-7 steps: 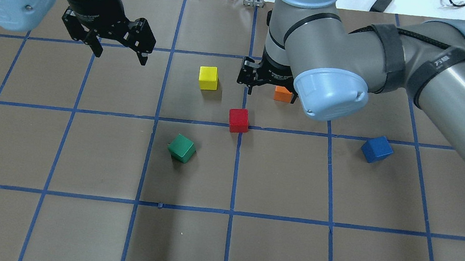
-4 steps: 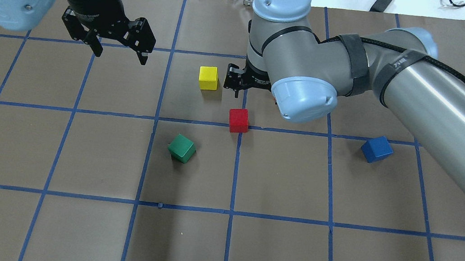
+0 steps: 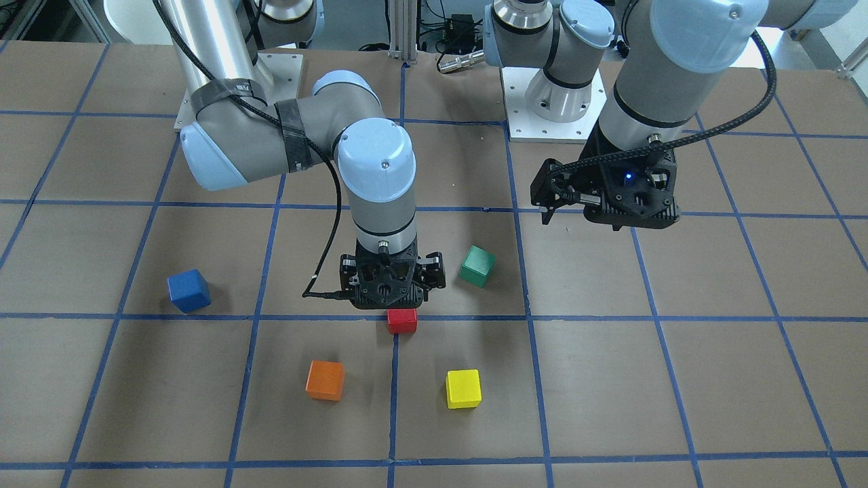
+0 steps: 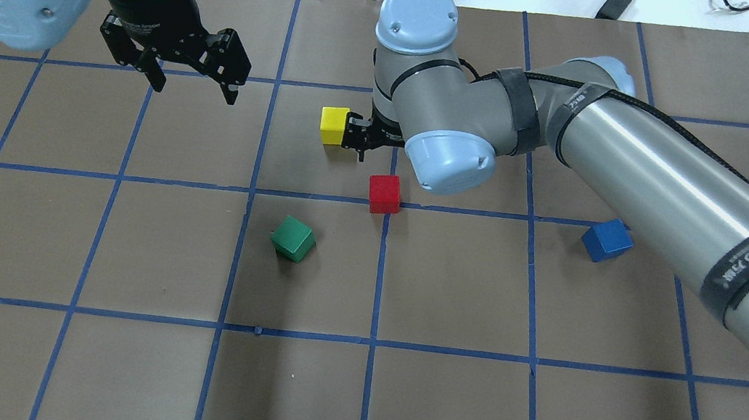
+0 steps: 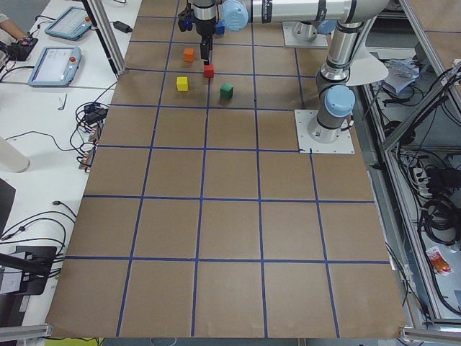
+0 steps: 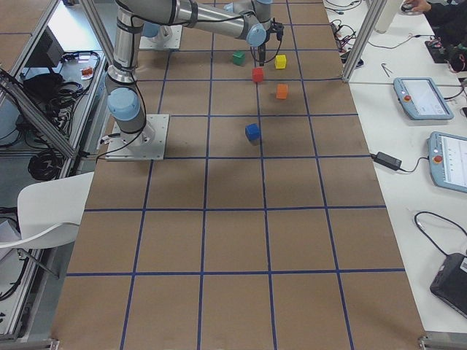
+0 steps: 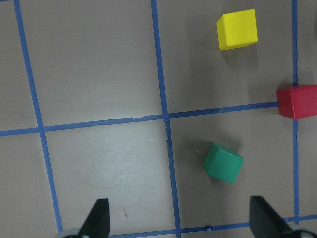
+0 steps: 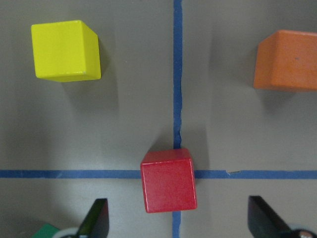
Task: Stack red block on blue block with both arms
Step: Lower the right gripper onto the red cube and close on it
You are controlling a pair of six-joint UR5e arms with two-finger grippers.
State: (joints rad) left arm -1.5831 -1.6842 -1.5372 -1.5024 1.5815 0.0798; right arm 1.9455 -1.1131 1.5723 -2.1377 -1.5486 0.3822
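Lining up over the red block [image 8: 168, 179] for a pickup, by the look of it.
Sitting flat on a crossing of blue tape lines [image 8: 177, 74], near the yellow cube [image 8: 67, 49], orange cube [image 8: 290, 59] and green cube [image 4: 293, 238]; showing no long axis, faces turned slightly off the grid. Hovering just above: the right gripper [image 8: 179, 218], fingers spread wide, likely needing a small centring shift, descent and squeeze. Waiting well apart: the blue block [image 4: 606, 240], skewed. Hanging aside, fingers also apart: the left gripper [image 4: 195, 88].

right gripper [image 3: 387, 299], seemingly just over red block [image 3: 402, 321]
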